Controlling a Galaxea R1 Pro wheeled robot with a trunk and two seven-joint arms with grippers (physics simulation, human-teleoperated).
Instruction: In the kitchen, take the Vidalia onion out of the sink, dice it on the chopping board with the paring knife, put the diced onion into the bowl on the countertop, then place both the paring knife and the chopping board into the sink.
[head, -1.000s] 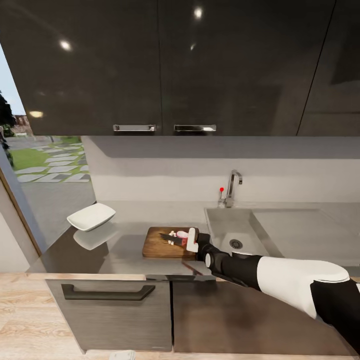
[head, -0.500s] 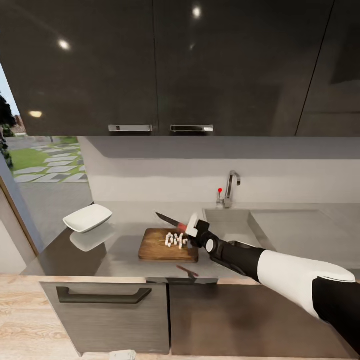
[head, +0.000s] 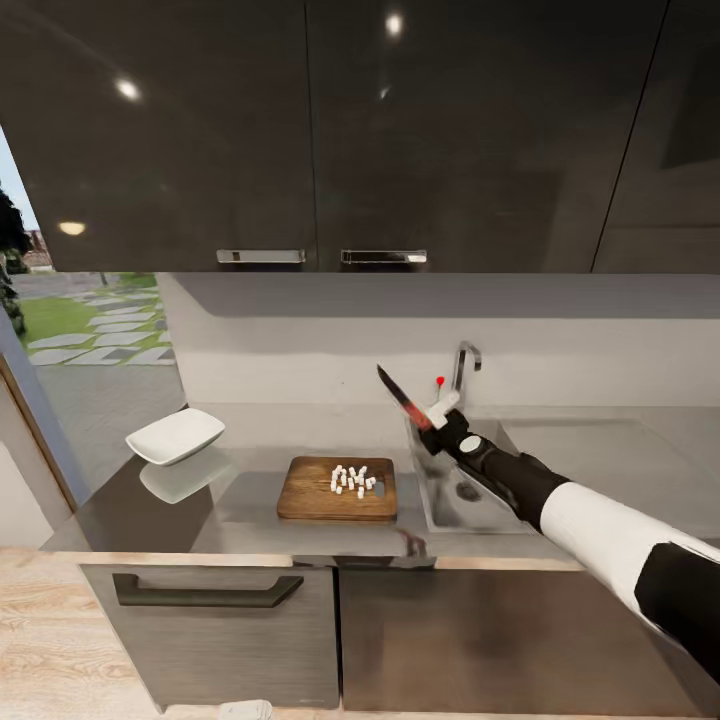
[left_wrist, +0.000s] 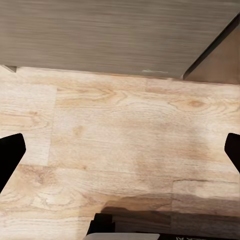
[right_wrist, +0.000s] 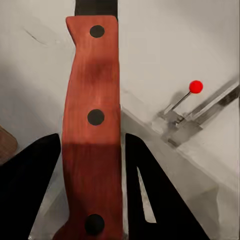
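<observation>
Head view is showing the right gripper (head: 437, 413) clamping the paring knife (head: 405, 399) by its red handle, the dark blade pointing up and toward the wall, above the sink's (head: 497, 432) left rim. The diced onion (head: 352, 481) is lying in a loose cluster toward the right end of the chopping board (head: 310, 497), which is sitting near the countertop's (head: 240, 515) front edge, just left of the sink. The bowl (head: 177, 435) is resting well apart, toward the countertop's left end.

The right wrist view is confirming the fingers (right_wrist: 30, 185) pressing both sides of the handle. The left gripper (left_wrist: 120, 150) is hanging spread open over the wooden floor (left_wrist: 125, 130).

The main risk, as I judge it: the cubes are not yet in the bowl, and tilting or dragging the board carelessly could be scattering them across the countertop. The raised blade could also be striking the tap (head: 462, 368) during a swing.
</observation>
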